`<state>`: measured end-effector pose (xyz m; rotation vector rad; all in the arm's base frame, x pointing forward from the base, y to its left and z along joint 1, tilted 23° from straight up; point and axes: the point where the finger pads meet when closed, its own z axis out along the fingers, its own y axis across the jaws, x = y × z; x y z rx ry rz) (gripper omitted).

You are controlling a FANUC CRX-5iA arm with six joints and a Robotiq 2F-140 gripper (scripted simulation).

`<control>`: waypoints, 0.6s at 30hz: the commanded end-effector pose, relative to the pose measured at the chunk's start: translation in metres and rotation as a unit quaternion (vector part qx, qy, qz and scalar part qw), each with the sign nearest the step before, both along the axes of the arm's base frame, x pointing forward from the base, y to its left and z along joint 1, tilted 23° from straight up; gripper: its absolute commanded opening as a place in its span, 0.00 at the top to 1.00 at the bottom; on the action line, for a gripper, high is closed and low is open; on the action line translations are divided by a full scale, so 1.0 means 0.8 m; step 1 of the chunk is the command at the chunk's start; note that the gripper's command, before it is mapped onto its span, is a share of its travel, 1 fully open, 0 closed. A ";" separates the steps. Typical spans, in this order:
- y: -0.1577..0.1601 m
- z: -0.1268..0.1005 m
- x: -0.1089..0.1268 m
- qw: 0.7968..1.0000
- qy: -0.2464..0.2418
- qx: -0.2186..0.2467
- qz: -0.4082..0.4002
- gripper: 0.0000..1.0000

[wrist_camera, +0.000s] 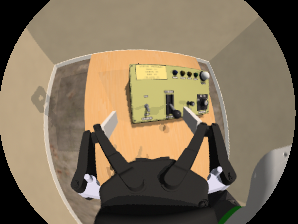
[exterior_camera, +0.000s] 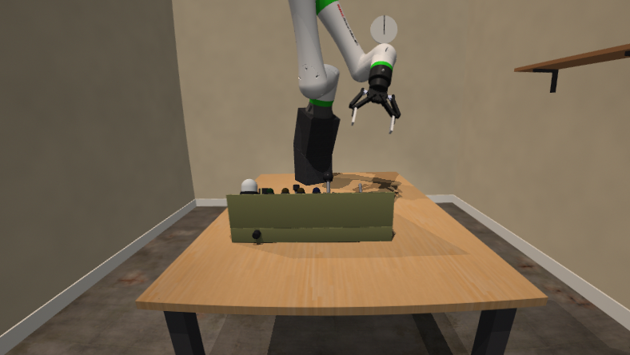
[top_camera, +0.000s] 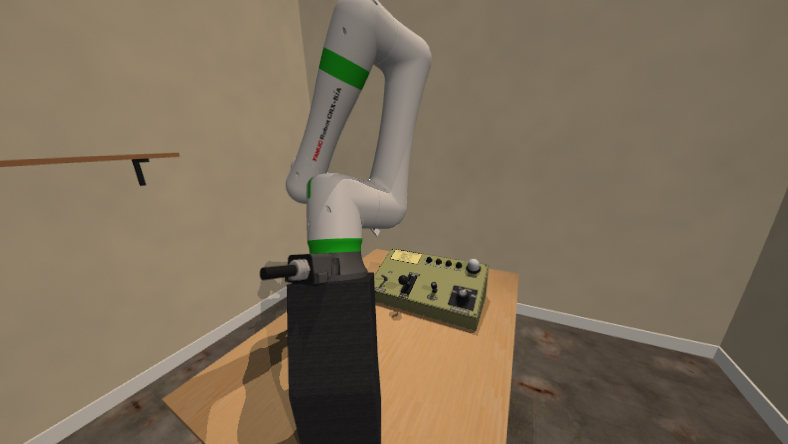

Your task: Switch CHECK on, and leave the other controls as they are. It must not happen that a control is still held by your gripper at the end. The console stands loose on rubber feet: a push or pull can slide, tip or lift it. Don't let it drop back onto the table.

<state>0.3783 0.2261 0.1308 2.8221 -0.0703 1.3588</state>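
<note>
Task at an early stage: the claw is hanging well above the worktop, touching no control. The green console is sitting at the worktop's far end from the arm's pedestal. CHECK is lying somewhere on its panel, but the labels are too small for me to read, so which control it is, and its setting, I cannot tell. Reaching it and switching it on appear to remain. Arm pose: the arm is folding high over the pedestal, its wrist off to one side, fingers pointing mostly downward. The claw is standing wide open, nothing between its fingers. Judgement: the next move is calling for a careful approach, since a hard push could be sliding the console on its feet.
</note>
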 end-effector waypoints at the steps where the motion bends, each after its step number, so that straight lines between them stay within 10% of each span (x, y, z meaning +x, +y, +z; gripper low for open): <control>1: 0.018 0.015 0.015 1.000 0.000 -0.009 0.002 0.00; 18: 0.050 0.041 0.044 1.000 0.001 -0.026 0.006 0.00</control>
